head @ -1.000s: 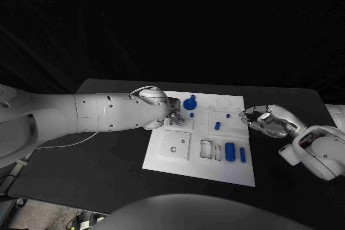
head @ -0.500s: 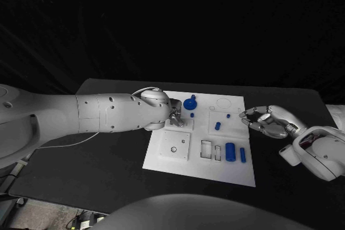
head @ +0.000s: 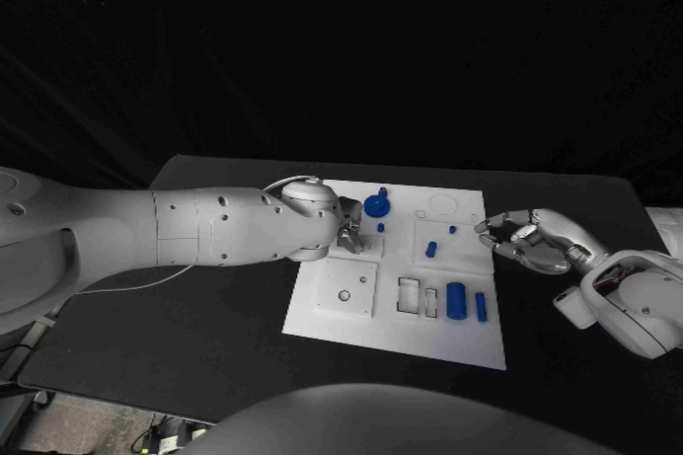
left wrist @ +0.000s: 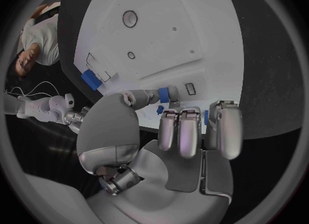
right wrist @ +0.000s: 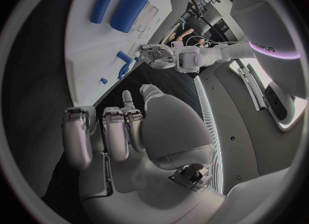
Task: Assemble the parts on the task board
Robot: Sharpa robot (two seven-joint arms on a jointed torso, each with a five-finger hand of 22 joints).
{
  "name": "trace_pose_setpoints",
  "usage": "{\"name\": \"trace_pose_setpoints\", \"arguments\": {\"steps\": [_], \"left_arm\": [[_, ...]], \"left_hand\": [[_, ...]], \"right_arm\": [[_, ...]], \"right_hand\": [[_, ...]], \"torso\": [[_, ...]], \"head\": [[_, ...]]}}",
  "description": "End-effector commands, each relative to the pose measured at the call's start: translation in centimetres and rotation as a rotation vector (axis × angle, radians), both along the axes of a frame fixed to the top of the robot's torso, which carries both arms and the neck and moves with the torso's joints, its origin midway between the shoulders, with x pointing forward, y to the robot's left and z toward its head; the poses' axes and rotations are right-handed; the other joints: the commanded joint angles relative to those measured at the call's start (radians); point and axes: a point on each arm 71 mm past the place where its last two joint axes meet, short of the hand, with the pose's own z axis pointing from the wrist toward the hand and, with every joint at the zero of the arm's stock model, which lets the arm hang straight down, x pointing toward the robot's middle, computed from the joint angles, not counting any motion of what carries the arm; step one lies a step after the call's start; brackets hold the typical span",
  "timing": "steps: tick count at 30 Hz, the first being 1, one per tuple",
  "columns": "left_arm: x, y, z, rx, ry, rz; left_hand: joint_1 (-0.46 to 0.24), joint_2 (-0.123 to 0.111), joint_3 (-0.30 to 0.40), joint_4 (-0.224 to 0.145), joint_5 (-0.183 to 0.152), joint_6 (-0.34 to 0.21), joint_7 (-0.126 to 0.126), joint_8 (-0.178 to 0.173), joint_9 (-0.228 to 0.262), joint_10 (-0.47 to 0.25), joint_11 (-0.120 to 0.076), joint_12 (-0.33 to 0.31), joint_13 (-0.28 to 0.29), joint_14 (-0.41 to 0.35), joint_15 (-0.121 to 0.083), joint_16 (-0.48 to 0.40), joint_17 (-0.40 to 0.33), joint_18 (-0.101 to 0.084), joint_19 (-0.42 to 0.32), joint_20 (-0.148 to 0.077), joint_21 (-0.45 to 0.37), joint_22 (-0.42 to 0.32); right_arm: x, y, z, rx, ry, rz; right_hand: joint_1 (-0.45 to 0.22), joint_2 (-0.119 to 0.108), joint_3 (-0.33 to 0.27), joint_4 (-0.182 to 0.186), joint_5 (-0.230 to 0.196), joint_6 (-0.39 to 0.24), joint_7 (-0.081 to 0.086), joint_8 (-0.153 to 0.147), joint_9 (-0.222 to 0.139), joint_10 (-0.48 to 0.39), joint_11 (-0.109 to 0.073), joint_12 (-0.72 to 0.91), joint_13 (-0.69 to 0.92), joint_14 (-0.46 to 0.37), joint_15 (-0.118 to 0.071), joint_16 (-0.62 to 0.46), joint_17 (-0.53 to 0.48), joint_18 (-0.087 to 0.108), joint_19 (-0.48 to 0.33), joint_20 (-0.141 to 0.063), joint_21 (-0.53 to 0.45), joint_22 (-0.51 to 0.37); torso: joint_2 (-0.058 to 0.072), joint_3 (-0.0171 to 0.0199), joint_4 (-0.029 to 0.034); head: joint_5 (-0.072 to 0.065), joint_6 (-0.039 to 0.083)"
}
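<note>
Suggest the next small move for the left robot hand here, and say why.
Probably a slight lowering of the left robot hand onto the task board, fingertips first. In the head view it sits over the board's upper left area, beside the blue knob-shaped part, and whether it holds anything cannot be told. The right robot hand waits off the board's right edge, fingers curled, holding nothing.

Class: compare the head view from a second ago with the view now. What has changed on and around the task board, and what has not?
Little has changed. The left hand has edged slightly across the board towards the robot's right, staying low over its far left part. The right hand still hovers at the board's right edge, fingers curled, holding nothing. The blue parts lie where they were.
</note>
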Motion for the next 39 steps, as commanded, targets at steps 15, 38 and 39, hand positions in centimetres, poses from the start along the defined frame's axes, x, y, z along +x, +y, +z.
{"name": "trace_pose_setpoints", "arguments": {"steps": [15, 38, 39], "left_arm": [[0.9, -0.5, 3.0, -0.078, 0.057, 0.046], [3.9, -2.4, 5.7, 0.328, 0.235, -0.118], [4.0, -2.6, 5.7, 0.333, 0.236, -0.118]], "left_hand": [[-0.004, -0.005, 0.03, -0.015, 0.0, 0.043, -0.024, 0.05, 0.104, 0.104, -0.015, 0.002, 0.263, 0.105, -0.014, 0.003, 0.263, 0.006, 0.054, -0.014, 0.012, 0.235], [-0.023, 0.032, -0.06, -0.037, 0.022, 0.091, -0.033, 0.013, 0.081, 0.104, -0.025, 0.002, 0.263, 0.105, -0.025, 0.003, 0.263, 0.004, 0.061, -0.027, 0.019, 0.237], [-0.032, 0.034, -0.072, -0.034, 0.022, 0.092, -0.033, 0.007, 0.079, 0.104, -0.025, 0.002, 0.263, 0.105, -0.024, 0.003, 0.263, 0.005, 0.061, -0.027, 0.017, 0.236]], "right_arm": [[0.0, 0.0, -0.1, -0.002, 0.004, 0.008], [0.0, 0.3, -0.2, 0.0, 0.008, 0.015], [0.0, 0.3, -0.2, 0.0, 0.008, 0.015]], "right_hand": [[0.009, -0.002, 0.009, 0.001, 0.004, -0.004, 0.003, 0.0, 0.001, 0.113, -0.001, -0.004, 0.261, 0.106, 0.006, 0.003, 0.263, -0.005, 0.029, -0.001, -0.008, 0.231], [0.012, -0.004, 0.013, -0.002, 0.005, -0.005, 0.003, 0.001, 0.001, 0.113, -0.001, -0.004, 0.261, 0.106, 0.006, 0.003, 0.263, -0.004, 0.028, -0.001, -0.009, 0.23], [0.012, -0.004, 0.013, -0.002, 0.005, -0.005, 0.003, 0.001, 0.001, 0.113, -0.001, -0.004, 0.261, 0.106, 0.006, 0.003, 0.263, -0.004, 0.028, -0.001, -0.009, 0.23]], "torso": [[0.0, 0.0002, -0.0008], [0.002, 0.0, -0.0007], [0.001, 0.0001, -0.0008]], "head": [[-0.005, 0.0], [0.01, 0.0], [0.011, 0.0]]}}
